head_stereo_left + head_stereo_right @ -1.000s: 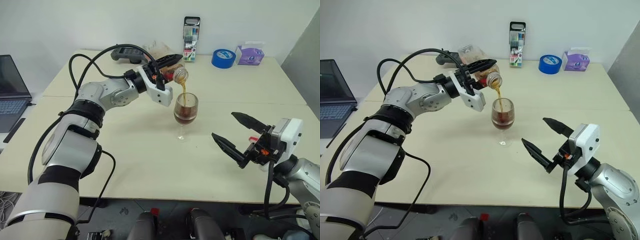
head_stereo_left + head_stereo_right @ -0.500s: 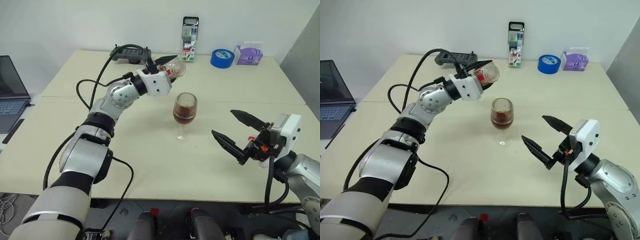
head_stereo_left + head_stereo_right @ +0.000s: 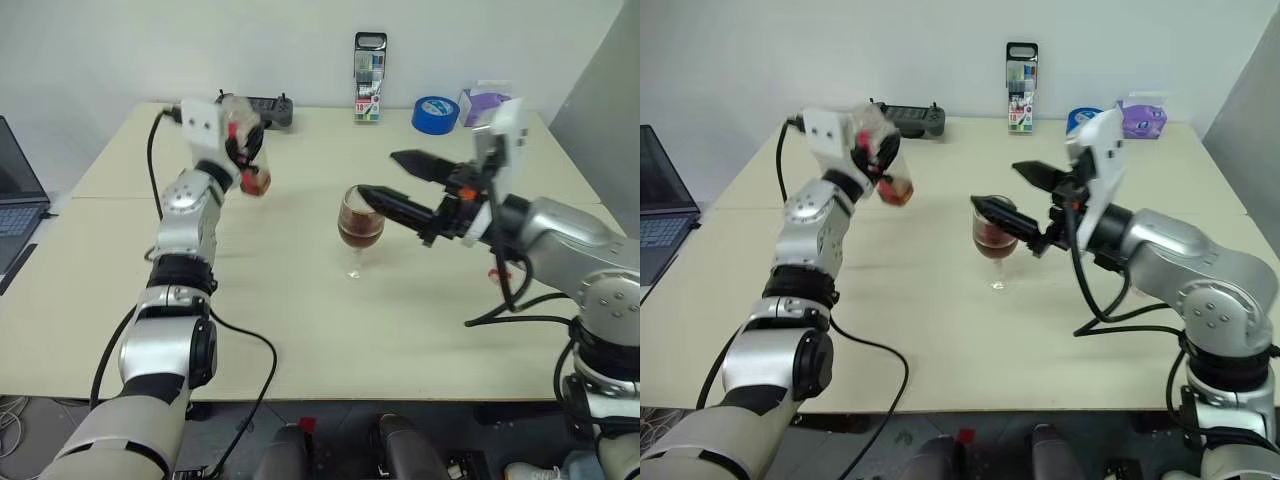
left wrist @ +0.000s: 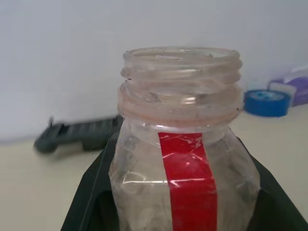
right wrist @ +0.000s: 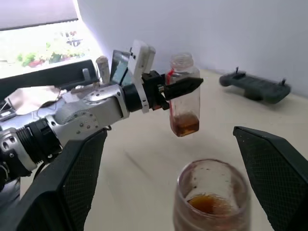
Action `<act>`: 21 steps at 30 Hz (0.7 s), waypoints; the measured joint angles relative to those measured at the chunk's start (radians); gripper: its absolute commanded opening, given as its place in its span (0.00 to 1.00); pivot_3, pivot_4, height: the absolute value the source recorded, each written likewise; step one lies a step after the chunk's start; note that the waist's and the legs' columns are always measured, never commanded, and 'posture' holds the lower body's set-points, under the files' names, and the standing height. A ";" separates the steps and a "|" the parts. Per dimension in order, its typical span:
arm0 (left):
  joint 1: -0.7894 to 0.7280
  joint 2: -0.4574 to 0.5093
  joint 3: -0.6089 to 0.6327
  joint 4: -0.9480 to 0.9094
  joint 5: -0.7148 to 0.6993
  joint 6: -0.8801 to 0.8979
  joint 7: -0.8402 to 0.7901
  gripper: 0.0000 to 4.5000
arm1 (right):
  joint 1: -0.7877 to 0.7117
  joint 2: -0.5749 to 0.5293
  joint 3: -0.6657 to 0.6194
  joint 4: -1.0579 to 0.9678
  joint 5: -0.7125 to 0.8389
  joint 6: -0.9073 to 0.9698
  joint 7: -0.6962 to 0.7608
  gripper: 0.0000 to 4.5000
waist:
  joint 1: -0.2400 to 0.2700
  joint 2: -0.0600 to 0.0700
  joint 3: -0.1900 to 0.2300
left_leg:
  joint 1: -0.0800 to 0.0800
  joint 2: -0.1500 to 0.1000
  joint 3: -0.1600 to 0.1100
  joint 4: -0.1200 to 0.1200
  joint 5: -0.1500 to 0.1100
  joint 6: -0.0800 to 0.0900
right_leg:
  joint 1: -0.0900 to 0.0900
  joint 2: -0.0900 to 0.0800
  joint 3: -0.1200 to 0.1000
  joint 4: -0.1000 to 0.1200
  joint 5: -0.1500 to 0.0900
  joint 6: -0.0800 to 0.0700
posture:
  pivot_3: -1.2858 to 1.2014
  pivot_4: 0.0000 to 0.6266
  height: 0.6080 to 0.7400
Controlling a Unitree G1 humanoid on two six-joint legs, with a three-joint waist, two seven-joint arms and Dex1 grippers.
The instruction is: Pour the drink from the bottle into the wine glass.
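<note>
Table [image 3: 300, 320]: wide beige top under both arms.
Right gripper [image 3: 400, 185]: jaws spread wide, one on each side of the wine glass [image 3: 359, 222], holding nothing.
Left gripper [image 3: 243, 150]: clamped on the upright bottle [image 5: 184, 96], left of the glass.
Drink [image 5: 204, 203]: mostly in the glass.

Bottle [image 3: 252, 160] left of wine glass [image 3: 359, 222] (both mid-table [image 3: 300, 320]), right gripper [image 3: 385, 182] alongside.

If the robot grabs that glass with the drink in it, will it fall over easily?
Probably yes. The wine glass stands on a thin stem and a small round foot, with the drink up in the bowl, so it looks top-heavy and a sideways bump may tip it. It looks like thin clear glass, so likely smooth, slippery and breakable. The open right gripper should close gently.
</note>
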State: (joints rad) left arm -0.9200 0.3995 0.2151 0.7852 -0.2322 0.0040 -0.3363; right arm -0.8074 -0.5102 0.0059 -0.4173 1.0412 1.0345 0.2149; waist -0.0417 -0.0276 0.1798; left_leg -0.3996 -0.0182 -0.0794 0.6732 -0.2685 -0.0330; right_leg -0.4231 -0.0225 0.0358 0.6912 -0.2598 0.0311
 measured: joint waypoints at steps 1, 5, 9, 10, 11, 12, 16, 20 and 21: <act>0.029 -0.002 0.010 -0.012 -0.003 0.021 0.014 0.42 | -0.037 0.034 0.019 0.043 -0.004 0.027 -0.021 1.00 | 0.001 0.000 0.000 | 0.000 0.000 -0.001 0.002 0.000 0.000 | 0.000 0.000 0.000 0.000 0.000 0.000 | 0.52 0.24 1.00; 0.081 -0.013 0.023 -0.103 -0.009 0.066 0.056 0.42 | -0.088 0.110 0.051 0.112 -0.015 0.093 -0.064 1.00 | 0.020 -0.002 -0.001 | -0.004 -0.003 -0.004 0.003 0.000 0.000 | 0.000 -0.002 -0.001 -0.001 0.000 0.000 | 0.52 0.24 1.00; 0.112 -0.010 0.023 -0.150 0.015 0.064 0.079 0.42 | -0.070 0.110 0.054 0.110 -0.038 0.134 -0.063 1.00 | 0.024 -0.003 -0.002 | -0.002 -0.006 0.000 0.004 0.000 0.000 | 0.001 -0.006 0.000 -0.001 0.000 0.000 | 0.52 0.24 1.00; 0.120 -0.010 0.020 -0.150 0.022 0.056 0.083 0.42 | -0.069 0.110 0.054 0.110 -0.038 0.137 -0.062 1.00 | 0.023 -0.003 -0.002 | -0.002 -0.006 0.001 0.004 0.000 0.000 | 0.001 -0.006 0.000 -0.001 0.000 0.000 | 0.52 0.24 1.00; 0.131 -0.010 0.015 -0.150 0.031 0.050 0.085 0.42 | -0.068 0.110 0.053 0.109 -0.040 0.141 -0.062 1.00 | 0.022 -0.003 -0.002 | -0.002 -0.006 0.001 0.004 0.000 0.000 | 0.000 -0.006 0.000 -0.001 0.000 0.000 | 0.52 0.24 1.00; 0.141 -0.010 0.009 -0.150 0.039 0.047 0.083 0.42 | -0.066 0.108 0.052 0.105 -0.042 0.144 -0.060 1.00 | 0.021 -0.003 -0.002 | -0.002 -0.005 0.000 0.004 0.000 0.000 | 0.000 -0.006 -0.001 -0.001 0.000 0.000 | 0.52 0.24 1.00; 0.153 -0.012 -0.004 -0.159 0.055 0.033 0.082 0.42 | -0.053 0.097 0.045 0.089 -0.060 0.151 -0.050 1.00 | 0.019 -0.003 -0.002 | -0.002 -0.005 0.000 0.004 0.000 0.000 | 0.000 -0.006 0.000 0.000 0.000 0.000 | 0.52 0.24 1.00; 0.154 -0.012 -0.002 -0.159 0.057 0.035 0.105 0.77 | -0.046 0.102 0.037 0.081 -0.075 0.154 -0.044 1.00 | 0.017 -0.003 -0.002 | -0.002 -0.005 0.000 0.003 0.000 0.000 | 0.000 -0.006 -0.001 -0.001 0.000 0.000 | 0.52 0.24 1.00; 0.156 -0.012 -0.002 -0.159 0.057 0.035 0.108 0.83 | -0.044 0.103 0.033 0.079 -0.076 0.156 -0.044 1.00 | 0.017 -0.003 -0.002 | -0.002 -0.005 0.000 0.003 0.000 0.001 | 0.000 -0.006 -0.001 -0.001 0.000 0.000 | 0.52 0.24 1.00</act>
State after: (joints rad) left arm -0.7639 0.3875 0.2131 0.6258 -0.1749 0.0394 -0.2280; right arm -0.8513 -0.4070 0.0389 -0.3381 0.9656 1.1909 0.1707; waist -0.0245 -0.0304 0.1778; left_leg -0.4013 -0.0228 -0.0791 0.6766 -0.2689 -0.0325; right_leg -0.4227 -0.0284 0.0352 0.6907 -0.2598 0.0313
